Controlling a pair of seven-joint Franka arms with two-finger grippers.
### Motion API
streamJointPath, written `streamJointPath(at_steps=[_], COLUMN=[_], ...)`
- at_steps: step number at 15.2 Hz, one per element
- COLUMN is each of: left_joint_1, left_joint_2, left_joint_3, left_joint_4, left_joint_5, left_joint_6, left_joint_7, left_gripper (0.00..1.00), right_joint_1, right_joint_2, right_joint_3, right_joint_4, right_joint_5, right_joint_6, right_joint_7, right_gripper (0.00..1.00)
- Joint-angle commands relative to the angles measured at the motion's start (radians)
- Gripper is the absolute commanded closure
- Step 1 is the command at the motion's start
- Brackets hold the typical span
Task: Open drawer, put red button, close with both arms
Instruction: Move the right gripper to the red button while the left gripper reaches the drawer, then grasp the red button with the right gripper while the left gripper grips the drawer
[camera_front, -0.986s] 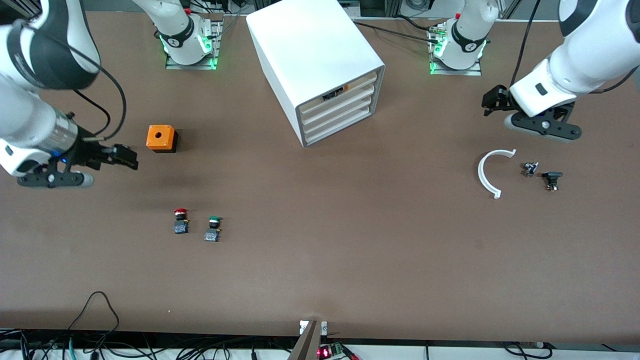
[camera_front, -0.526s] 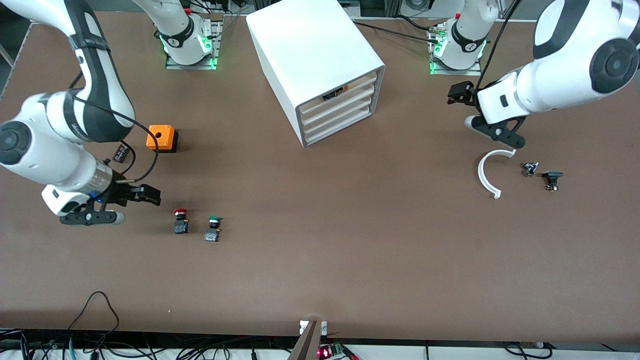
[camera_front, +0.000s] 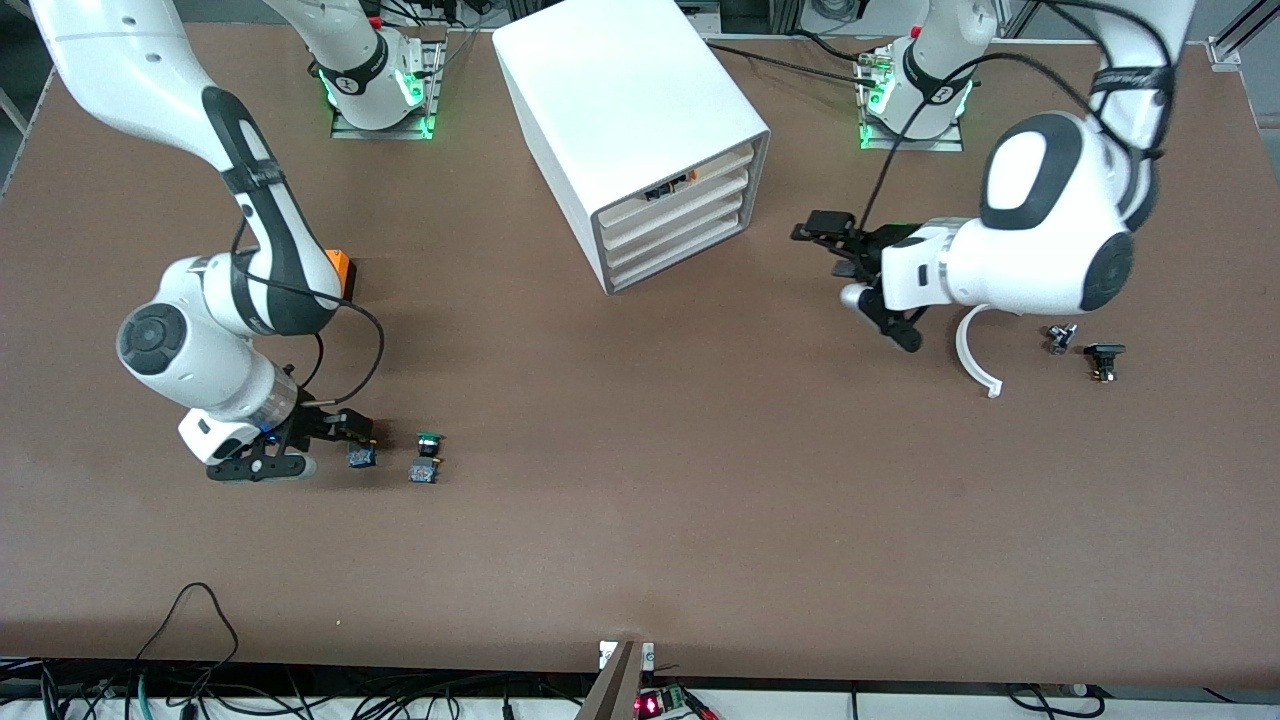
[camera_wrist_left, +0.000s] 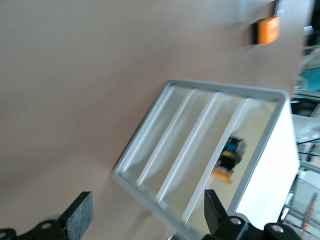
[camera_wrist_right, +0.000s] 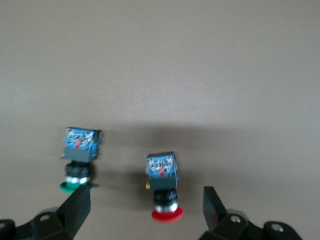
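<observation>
The right gripper (camera_front: 345, 428) is low over the table toward the right arm's end, its fingers (camera_wrist_right: 77, 207) spread wide and holding nothing. The red button (camera_wrist_right: 163, 187) lies on its side on the table between them, red cap toward the wrist camera, touching neither finger; in the front view only its blue-grey base (camera_front: 361, 456) shows past the gripper. Just beside it, toward the table's middle, lies the green-capped button (camera_front: 428, 457), apart from it and outside the fingers' span. The orange box (camera_front: 342, 268) sits farther from the front camera, mostly hidden by the right arm's forearm.

The white cabinet (camera_front: 630, 120) stands at the middle of the edge where the bases are, turned at an angle, its four drawer fronts all pushed in. The top drawer (camera_front: 690, 180) shows a small dark and orange part at its front.

The left gripper (camera_front: 825, 238) hangs over bare table in front of the cabinet, toward the left arm's end, its fingers (camera_wrist_left: 80, 217) wide apart and empty, pointing at the drawer fronts without touching them. Below its arm lies a white curved piece (camera_front: 968, 358), with two small dark parts (camera_front: 1060, 337) (camera_front: 1103, 358) beside it nearer the left arm's end.
</observation>
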Motion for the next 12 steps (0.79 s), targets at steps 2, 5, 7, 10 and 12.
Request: streamJointPath(at_steps=[2, 5, 7, 10, 12], left_joint_1=[-0.001, 0.005, 0.004, -0.004, 0.002], left_joint_2=[0.007, 0.052, 0.096, 0.13, 0.139], left_joint_3=[-0.019, -0.019, -0.021, -0.025, -0.044], left_joint_4=[-0.096, -0.148, -0.186, -0.257, -0.294], left_joint_5=[-0.186, -0.289, -0.367, -0.473, -0.5], left_joint_6=[0.064, 0.062, 0.059, 0.058, 0.055], left_joint_7=[0.189, 0.339, 0.443, 0.565, 0.608], left_gripper=[0.04, 0.05, 0.09, 0.17, 0.23], right_joint_1=[-0.005, -0.008, -0.011, -0.012, -0.009], right_joint_2=[0.071, 0.107, 0.117, 0.117, 0.116], right_joint_3=[0.003, 0.003, 0.003, 0.003, 0.003], right_joint_4=[0.002, 0.003, 0.006, 0.011, 0.013], right_joint_5=[-0.029, -0.031, -0.031, -0.031, -0.031], right_joint_6=[0.089, 0.12, 0.125, 0.117, 0.109], right_joint_7=[-0.016, -0.016, -0.019, -0.04, -0.04], right_gripper=[0.0, 0.0, 0.01, 0.24, 0.47])
